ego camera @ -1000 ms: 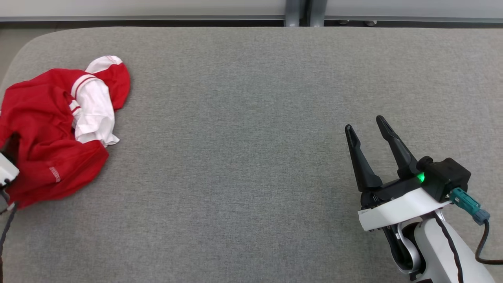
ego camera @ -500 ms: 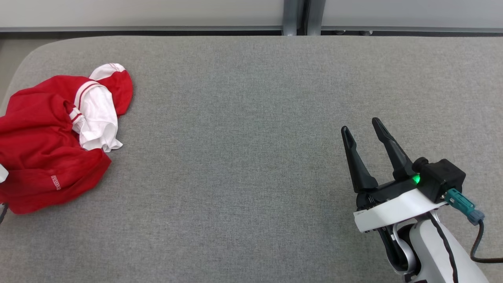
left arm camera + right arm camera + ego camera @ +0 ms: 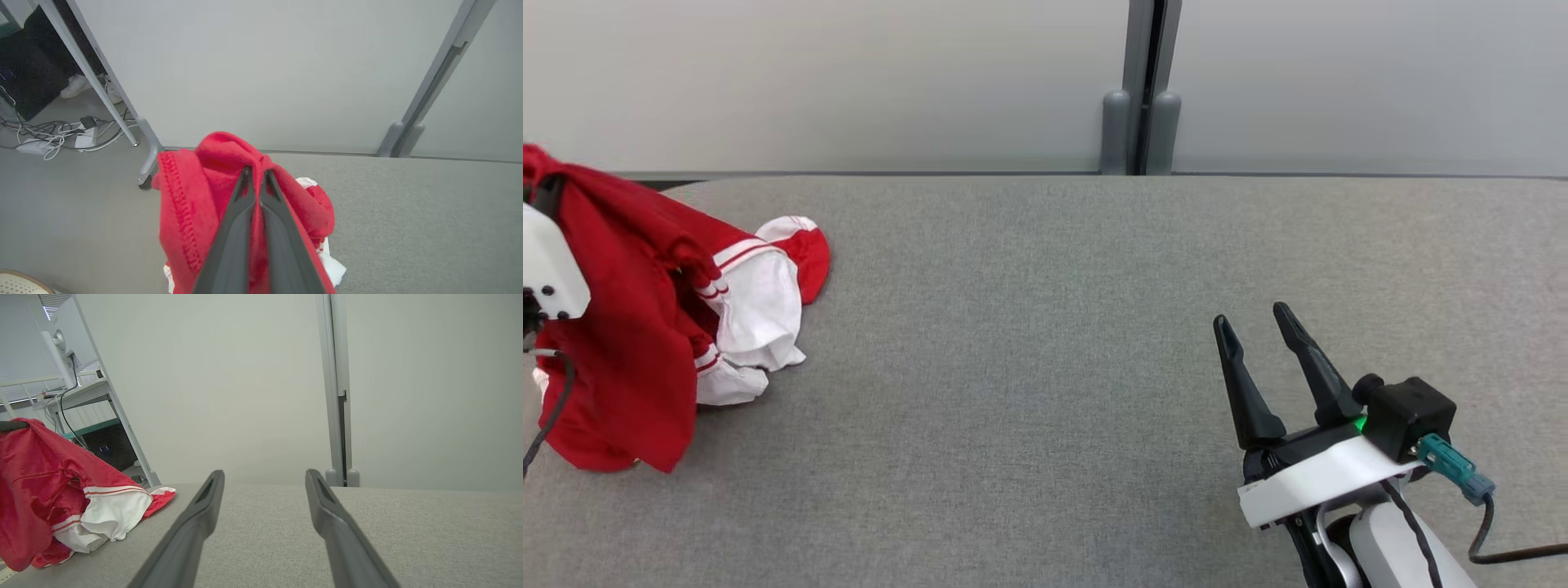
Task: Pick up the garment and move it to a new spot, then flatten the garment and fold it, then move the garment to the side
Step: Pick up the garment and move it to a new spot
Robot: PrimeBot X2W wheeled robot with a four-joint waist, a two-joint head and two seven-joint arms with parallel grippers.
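- Gripping a bunched fold of the red-and-white jersey (image 3: 192,204), the left claw (image 3: 256,173) has its jaws pinched together on the cloth, raised above the left end of the grey worktop (image 3: 1045,343).
- Most of the jersey hangs from that pinch, while its lower hem and white sleeves (image 3: 756,318) rest crumpled on the worktop.
- The right claw (image 3: 1252,318) is spread wide and empty, raised over the right side, well apart from the jersey.
- The step in hand looks like the lift and carry to a new spot. Done well, it means raising the pinch until the trailing sleeves clear the surface, then travelling smoothly toward the middle so the single grip point does not slip or drag.
- The jersey lies close to the worktop's rounded left edge. Beyond it the left wrist view shows floor with loose cables (image 3: 61,134) and a partition foot (image 3: 145,179), so a swing that way could drop cloth over the side.
- A broad bare stretch lies between the jersey and the right claw, enough for spreading it flat. The far edge runs just below a pale wall with a grey post (image 3: 1143,122).
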